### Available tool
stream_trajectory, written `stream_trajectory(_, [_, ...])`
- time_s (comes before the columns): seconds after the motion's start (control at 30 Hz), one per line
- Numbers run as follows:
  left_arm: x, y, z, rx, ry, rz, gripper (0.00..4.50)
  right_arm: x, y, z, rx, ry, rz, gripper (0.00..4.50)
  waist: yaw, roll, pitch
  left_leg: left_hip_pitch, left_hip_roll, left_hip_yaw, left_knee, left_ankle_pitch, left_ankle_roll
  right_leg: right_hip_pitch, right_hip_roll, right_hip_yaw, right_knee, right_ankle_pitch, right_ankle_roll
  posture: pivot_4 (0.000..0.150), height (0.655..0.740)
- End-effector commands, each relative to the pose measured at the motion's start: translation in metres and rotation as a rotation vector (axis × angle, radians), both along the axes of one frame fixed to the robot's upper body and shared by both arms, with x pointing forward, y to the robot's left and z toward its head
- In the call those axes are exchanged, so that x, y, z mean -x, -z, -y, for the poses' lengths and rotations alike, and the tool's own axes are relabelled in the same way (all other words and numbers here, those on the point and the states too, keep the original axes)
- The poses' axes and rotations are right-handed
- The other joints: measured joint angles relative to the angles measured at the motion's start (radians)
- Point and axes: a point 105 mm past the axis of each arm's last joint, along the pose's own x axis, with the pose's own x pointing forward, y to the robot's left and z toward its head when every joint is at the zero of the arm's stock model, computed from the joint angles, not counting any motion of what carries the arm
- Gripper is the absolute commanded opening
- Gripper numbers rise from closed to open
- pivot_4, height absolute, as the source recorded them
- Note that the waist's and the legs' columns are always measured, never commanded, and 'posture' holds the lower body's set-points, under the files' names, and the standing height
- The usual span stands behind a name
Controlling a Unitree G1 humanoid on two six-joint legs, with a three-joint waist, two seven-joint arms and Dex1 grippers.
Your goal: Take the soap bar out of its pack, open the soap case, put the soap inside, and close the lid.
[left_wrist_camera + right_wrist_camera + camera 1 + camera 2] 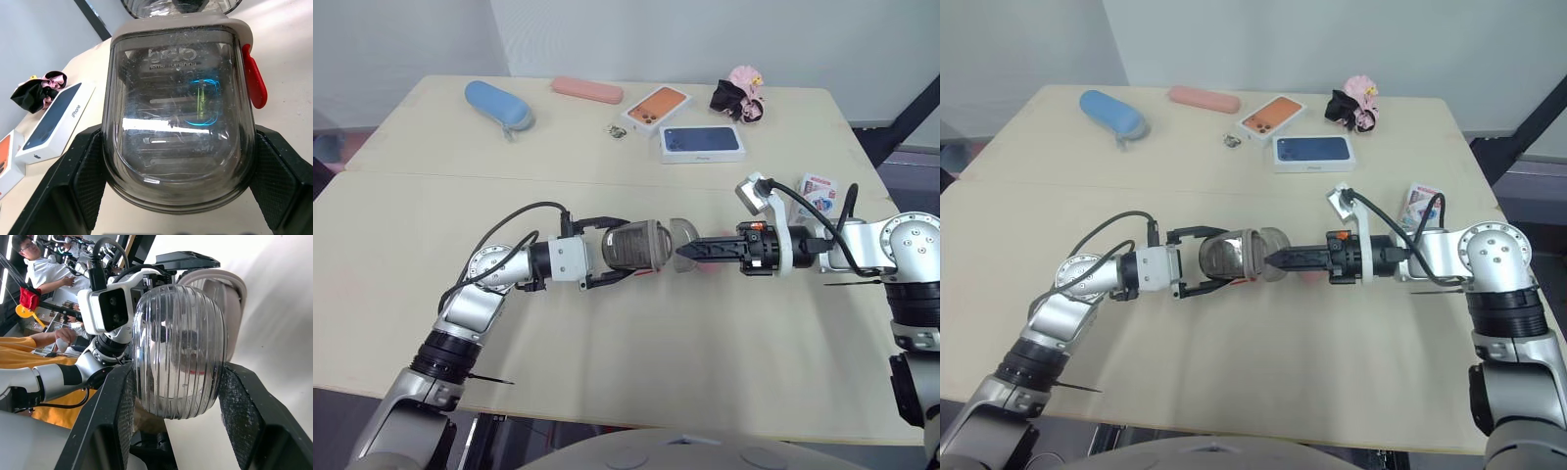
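The case [178, 112] is held off the table [636, 352] at mid-table, clamped across its clear grey body by the left gripper [628, 249], one black finger [73, 181] on each side. A red clasp [254, 81] is seen at the rim of the case. The ribbed clear lid [178, 350] is gripped between the pads of the right gripper [177, 377] and is wholly off the rim, so the case stands open. A pink bar [713, 262] is seen on the table under the right gripper; whether it is the soap cannot be told. A small pack [819, 190] lies near the right edge of the table.
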Motion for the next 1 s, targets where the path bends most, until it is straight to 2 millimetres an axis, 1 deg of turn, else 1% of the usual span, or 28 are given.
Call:
stream_trajectory(0.03, [0.001,-0.005,-0.005,0.018,-0.01,-0.007,3.46,-0.018,0.001,0.035,0.124,0.146,0.026,2.03,0.002,0.0,0.0,0.0,0.0,0.0,0.0,0.0,0.0,0.0,0.0,0.0,0.0,0.0,0.0,0.15,0.74])
stream_trajectory(0.13, [0.002,-0.004,-0.007,0.01,-0.011,-0.02,3.46,-0.033,0.006,0.073,0.301,0.286,0.042,2.03,0.007,0.0,0.0,-0.001,-0.001,0.0,0.001,0.0,0.0,0.0,-0.001,0.0,-0.001,0.0,0.0,0.15,0.74])
stream_trajectory(0.17, [0.002,-0.003,-0.008,0.007,-0.012,-0.024,3.46,-0.036,0.006,0.082,0.354,0.316,0.053,2.03,0.007,0.0,0.0,-0.001,-0.001,0.0,0.001,0.0,0.0,0.0,-0.001,0.0,-0.001,0.0,0.0,0.15,0.74])
stream_trajectory(0.27, [0.002,-0.002,-0.01,0.001,-0.015,-0.029,3.46,-0.042,0.009,0.104,0.491,0.392,0.073,2.03,0.0,0.0,0.0,-0.001,0.0,0.0,0.001,0.0,0.0,0.0,0.001,0.001,-0.002,0.0,0.0,0.15,0.74])
stream_trajectory(0.33, [0.001,-0.003,-0.01,0.0,-0.017,-0.031,3.46,-0.044,0.012,0.117,0.565,0.428,0.076,2.03,-0.001,0.0,0.0,-0.005,0.0,0.0,0.0,0.0,0.0,0.0,0.001,0.001,-0.002,0.0,0.0,0.15,0.74])
stream_trajectory(0.43, [0.0,-0.003,-0.011,-0.001,-0.019,-0.032,3.46,-0.046,0.018,0.126,0.637,0.443,0.073,2.03,-0.001,0.0,0.0,-0.005,0.0,0.0,0.001,0.0,0.0,0.0,0.001,0.001,-0.002,0.0,0.0,0.15,0.74])
stream_trajectory(0.5, [0.0,-0.003,-0.011,-0.002,-0.019,-0.033,3.46,-0.047,0.021,0.129,0.666,0.446,0.07,2.03,0.0,0.0,0.0,-0.005,0.0,0.0,0.001,0.0,0.0,0.0,0.001,0.001,-0.002,0.0,0.0,0.15,0.74])
stream_trajectory(0.63, [0.0,-0.005,-0.009,0.0,-0.017,-0.032,3.46,-0.057,0.034,0.133,0.745,0.481,0.075,2.03,-0.001,0.0,0.0,-0.005,0.0,0.0,0.001,0.0,0.0,0.0,0.001,0.001,-0.001,0.0,0.0,0.15,0.74])
stream_trajectory(0.83, [0.001,-0.004,-0.01,-0.002,-0.025,-0.034,3.46,-0.068,0.038,0.129,0.732,0.527,0.068,2.03,0.001,0.0,0.0,-0.005,0.0,0.0,0.002,0.0,0.0,0.0,0.001,0.001,0.001,0.0,0.0,0.15,0.74])
stream_trajectory(1.0, [0.002,-0.004,-0.01,0.0,-0.028,-0.035,3.46,-0.071,0.04,0.125,0.724,0.53,0.05,2.03,0.003,0.0,0.0,-0.001,0.0,0.0,0.003,0.0,0.0,0.0,0.001,0.001,0.001,0.0,0.0,0.15,0.74])
